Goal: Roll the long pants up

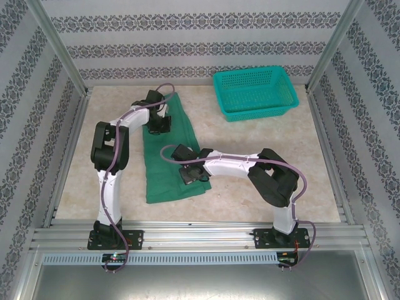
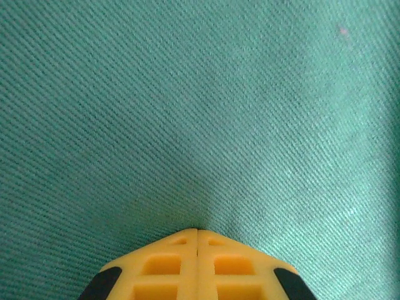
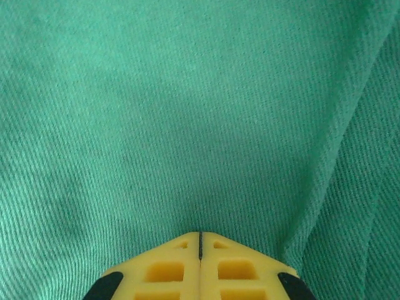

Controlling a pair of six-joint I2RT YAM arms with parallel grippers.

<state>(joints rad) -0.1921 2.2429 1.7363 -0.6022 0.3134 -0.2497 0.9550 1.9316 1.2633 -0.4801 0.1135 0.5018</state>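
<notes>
Right of the long pants (image 1: 164, 178) stands a basket (image 1: 256, 111).

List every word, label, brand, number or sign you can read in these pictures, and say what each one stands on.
None: no readable text in any view.
The long pants are plain green cloth with no tag showing.
The teal basket carries no label.
The yellow fingers bear no marking.
The wallpaper has only a floral pattern, no letters.

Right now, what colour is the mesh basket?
The basket is teal; the top external view shows it best.
</notes>
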